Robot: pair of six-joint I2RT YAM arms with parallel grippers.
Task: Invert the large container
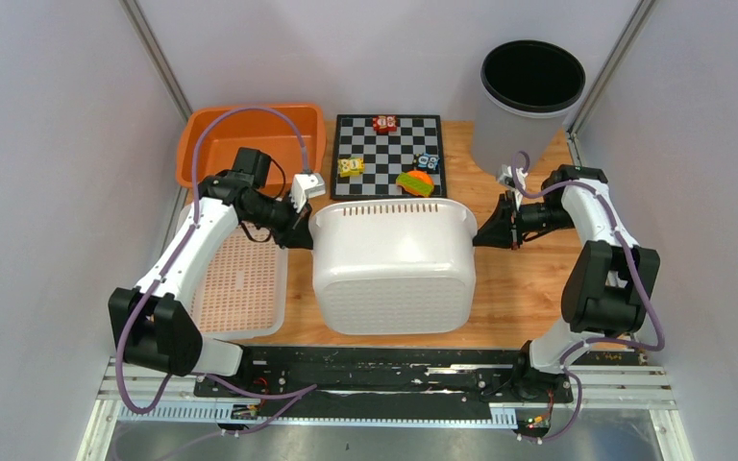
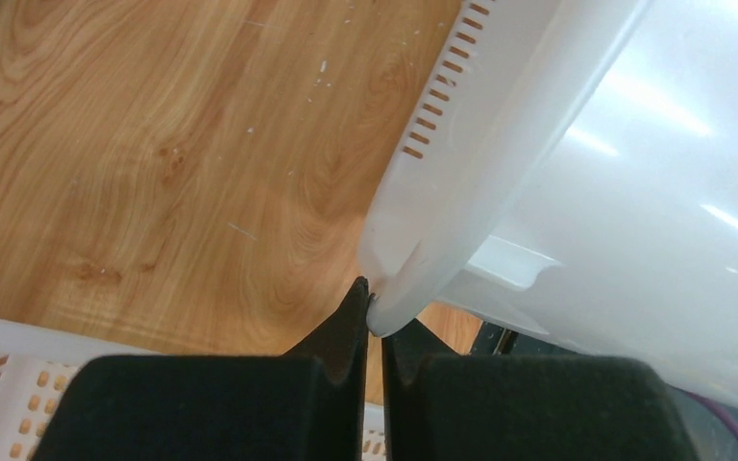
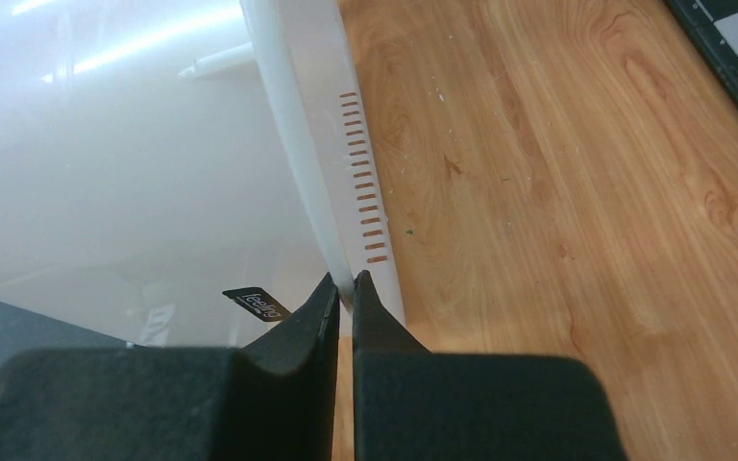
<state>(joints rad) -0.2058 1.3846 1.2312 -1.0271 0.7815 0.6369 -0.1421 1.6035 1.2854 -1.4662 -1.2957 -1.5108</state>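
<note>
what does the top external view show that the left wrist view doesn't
Only top external: chessboard with toys, orange bin, grey waste bin, right gripper shut on the rim of the white container. Only left wrist: the slotted rim corner pinched between fingertips, close up. Both: left gripper, container, wooden table, perforated tray.

Robotics lab test cell: plain grey partition walls [image 1: 48, 144] enclose a wooden desk [image 1: 524, 288]; a mounting rail [image 1: 384, 370] at six o'clock carries two robot arms [image 1: 192, 250].
</note>
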